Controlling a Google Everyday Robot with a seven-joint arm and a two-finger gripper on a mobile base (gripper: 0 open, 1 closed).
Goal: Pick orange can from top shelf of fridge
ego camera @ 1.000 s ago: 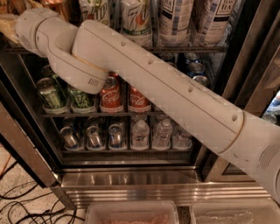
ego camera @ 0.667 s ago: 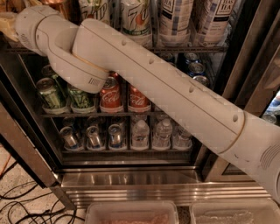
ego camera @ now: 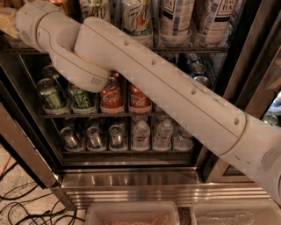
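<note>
Little moved since a second ago: arm [ego camera: 167, 83] held almost the same reach into the fridge [ego camera: 131, 184], with the gripper [ego camera: 6, 24] up at the top-left edge.
Tan piece past the wrist was probably the gripper, about level with the top shelf [ego camera: 189, 49]; it was mostly cut off, so open or closed could not be told. Orange can [ego camera: 61, 3] showed only as a copper sliver at the top edge, right of the gripper and behind the wrist, left of the 7up cans [ego camera: 136, 17] and tall tea cans [ego camera: 175, 19] on the same shelf. Elbow joint covered part of the middle rack, where green cans [ego camera: 50, 93] and red cola cans [ego camera: 112, 96] stood. Water bottles [ego camera: 163, 134] sat on the rack below.
</note>
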